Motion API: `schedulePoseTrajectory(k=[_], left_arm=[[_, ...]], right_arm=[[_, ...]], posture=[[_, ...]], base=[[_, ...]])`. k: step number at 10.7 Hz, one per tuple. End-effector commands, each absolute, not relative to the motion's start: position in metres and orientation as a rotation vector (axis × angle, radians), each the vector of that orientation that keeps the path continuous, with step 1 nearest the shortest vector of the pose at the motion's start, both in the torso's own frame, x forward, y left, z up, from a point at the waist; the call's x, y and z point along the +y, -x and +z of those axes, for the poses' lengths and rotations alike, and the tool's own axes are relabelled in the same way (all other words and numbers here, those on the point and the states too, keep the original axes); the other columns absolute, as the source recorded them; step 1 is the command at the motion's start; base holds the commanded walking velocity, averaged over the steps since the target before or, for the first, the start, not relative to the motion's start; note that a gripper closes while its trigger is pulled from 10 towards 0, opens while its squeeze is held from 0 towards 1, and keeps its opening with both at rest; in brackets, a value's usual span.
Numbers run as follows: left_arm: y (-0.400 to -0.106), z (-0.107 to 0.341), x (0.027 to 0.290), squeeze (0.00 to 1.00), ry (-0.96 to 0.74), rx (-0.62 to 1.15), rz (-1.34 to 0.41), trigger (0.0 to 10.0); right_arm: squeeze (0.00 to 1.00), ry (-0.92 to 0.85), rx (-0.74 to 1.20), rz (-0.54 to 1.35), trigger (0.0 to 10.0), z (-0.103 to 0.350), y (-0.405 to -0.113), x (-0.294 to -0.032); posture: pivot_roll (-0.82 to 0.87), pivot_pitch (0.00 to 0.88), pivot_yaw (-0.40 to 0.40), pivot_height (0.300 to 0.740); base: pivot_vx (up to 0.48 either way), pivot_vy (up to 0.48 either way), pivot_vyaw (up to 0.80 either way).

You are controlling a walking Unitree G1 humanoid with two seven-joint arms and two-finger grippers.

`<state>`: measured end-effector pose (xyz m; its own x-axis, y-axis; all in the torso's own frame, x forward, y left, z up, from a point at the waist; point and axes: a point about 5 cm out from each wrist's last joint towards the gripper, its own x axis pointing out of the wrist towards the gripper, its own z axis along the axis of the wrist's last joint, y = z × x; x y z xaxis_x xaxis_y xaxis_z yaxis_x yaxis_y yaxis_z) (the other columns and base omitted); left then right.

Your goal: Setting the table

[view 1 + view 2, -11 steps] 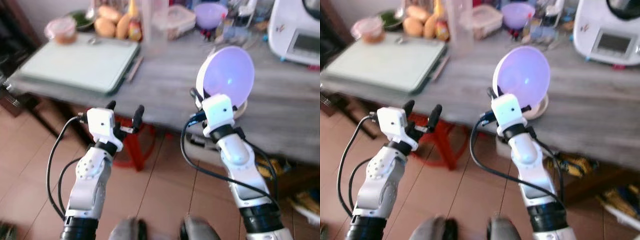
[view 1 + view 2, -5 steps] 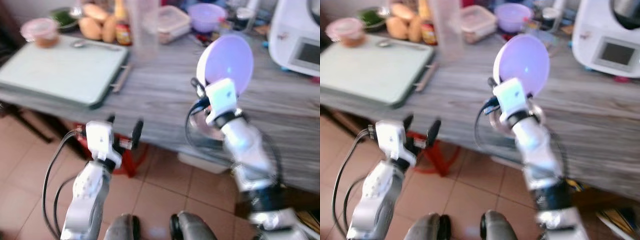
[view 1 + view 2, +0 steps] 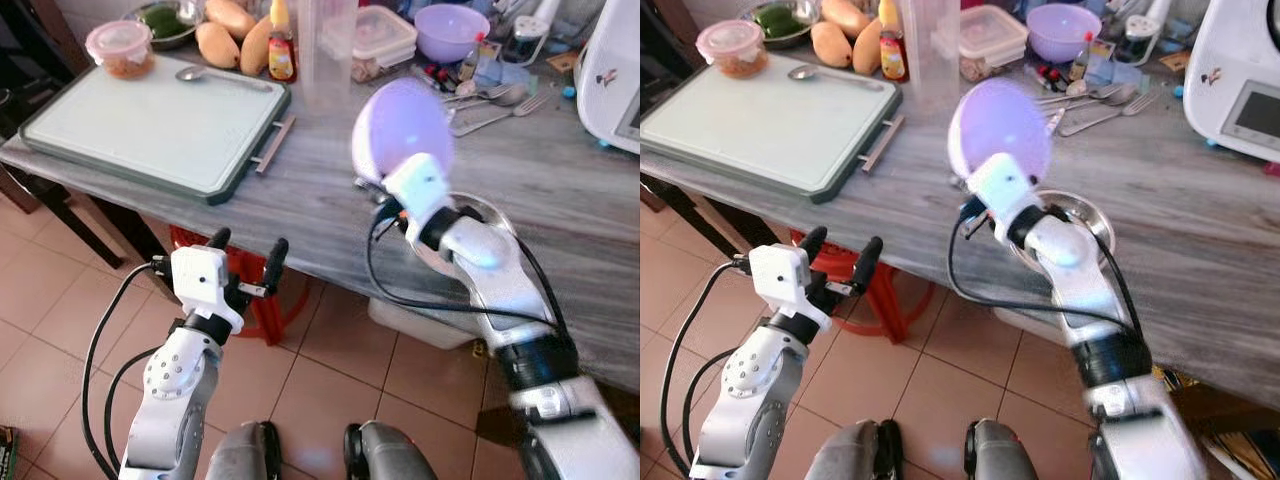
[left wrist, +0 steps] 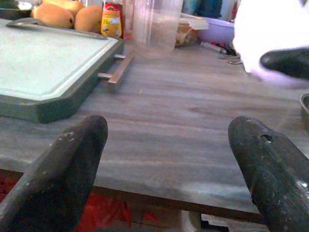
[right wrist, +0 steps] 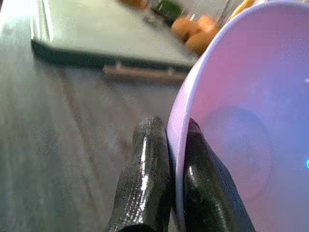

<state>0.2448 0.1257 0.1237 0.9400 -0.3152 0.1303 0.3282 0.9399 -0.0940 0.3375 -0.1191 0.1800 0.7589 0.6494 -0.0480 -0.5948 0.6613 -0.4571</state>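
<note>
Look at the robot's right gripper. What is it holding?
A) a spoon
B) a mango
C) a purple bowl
C: the right gripper is pinched on the rim of the purple bowl, holding it up over the grey table.

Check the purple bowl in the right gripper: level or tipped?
Tipped. The purple bowl stands on edge above the table, inside facing the camera, its rim pinched by the right gripper. Nothing shows inside it.
</note>
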Motion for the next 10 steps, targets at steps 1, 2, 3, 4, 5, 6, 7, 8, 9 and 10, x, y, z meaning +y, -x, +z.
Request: schedulePoseTrajectory(k=[1, 2, 3, 4, 5, 6, 7, 8, 9, 10], left_arm=[[-0.242, 0.125, 0.127, 0.00, 0.106, -0.107, -0.333, 10.0], [-0.240, 0.124, 0.127, 0.00, 0.107, -0.103, -0.334, 10.0], [-0.240, 0.124, 0.127, 0.00, 0.108, -0.100, -0.336, 10.0], [-0.240, 0.124, 0.126, 0.00, 0.110, -0.099, -0.341, 10.0], [-0.240, 0.124, 0.126, 0.00, 0.111, -0.098, -0.343, 10.0], [-0.240, 0.125, 0.126, 0.00, 0.111, -0.098, -0.344, 10.0], [-0.240, 0.125, 0.126, 0.00, 0.111, -0.095, -0.343, 10.0], [-0.240, 0.124, 0.126, 0.00, 0.110, -0.092, -0.344, 10.0], [-0.241, 0.124, 0.126, 0.00, 0.110, -0.088, -0.345, 10.0], [-0.242, 0.123, 0.125, 0.00, 0.111, -0.086, -0.346, 10.0]], right_arm=[[0.00, 0.482, -0.064, 0.738, 10.0, 0.174, -0.339, -0.118], [0.00, 0.501, -0.042, 0.762, 10.0, 0.170, -0.338, -0.120], [0.00, 0.516, -0.030, 0.782, 10.0, 0.166, -0.337, -0.122], [0.00, 0.526, -0.028, 0.794, 10.0, 0.165, -0.338, -0.121], [1.00, 0.514, -0.024, 0.804, 10.0, 0.165, -0.338, -0.120], [1.00, 0.522, -0.023, 0.808, 10.0, 0.165, -0.338, -0.120], [1.00, 0.537, -0.020, 0.820, 10.0, 0.163, -0.336, -0.121], [1.00, 0.545, -0.022, 0.832, 10.0, 0.164, -0.336, -0.120], [1.00, 0.553, -0.028, 0.844, 10.0, 0.167, -0.335, -0.120], [1.00, 0.560, -0.026, 0.852, 10.0, 0.169, -0.335, -0.120]], posture=[[-0.02, 0.195, 0.010, 0.740], [-0.02, 0.196, 0.011, 0.740], [-0.02, 0.196, 0.012, 0.740], [-0.03, 0.197, 0.012, 0.740], [-0.03, 0.196, 0.013, 0.740], [-0.03, 0.197, 0.013, 0.740], [-0.02, 0.198, 0.014, 0.740], [-0.02, 0.197, 0.016, 0.740], [-0.03, 0.196, 0.016, 0.740], [-0.03, 0.195, 0.016, 0.740]], base=[[0.000, 0.000, 0.00], [0.000, 0.000, 0.00], [0.000, 0.000, 0.00], [0.000, 0.000, 0.00], [0.000, 0.000, 0.00], [0.000, 0.000, 0.00], [0.000, 0.000, 0.00], [0.000, 0.000, 0.00], [0.000, 0.000, 0.00], [0.000, 0.000, 0.00]])
